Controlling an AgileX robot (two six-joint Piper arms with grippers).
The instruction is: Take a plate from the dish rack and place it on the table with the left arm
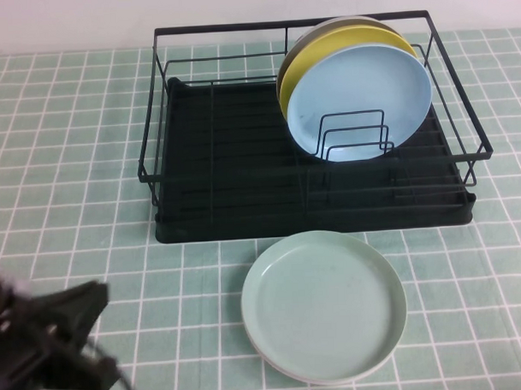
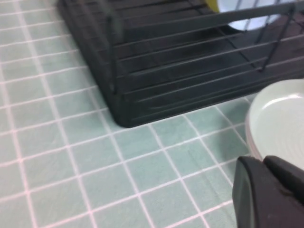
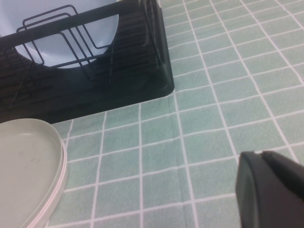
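Mint-green plate [image 1: 324, 306] is lying flat on the tiled surface [image 1: 63, 168], just near of the rack [image 1: 309, 125] — placing looks done. Left tool [image 1: 72, 326] is moving, closed and empty at near left; right tool [image 3: 273, 190] — cannot tell.

The left arm [image 1: 43, 348] is at the lower left corner of the high view. It is black and only its front part shows, with a thin black cable hanging down from it toward the bottom edge. The left gripper [image 1: 97, 299] is at the upper right end of this dark shape, and its jaws are closed together with nothing between them. In the left wrist view the same gripper [image 2: 270, 192] fills the lower right corner as a dark block.

The right arm does not appear in the high view. In the right wrist view the right gripper [image 3: 270, 187] shows as a dark rounded shape in the lower right corner.
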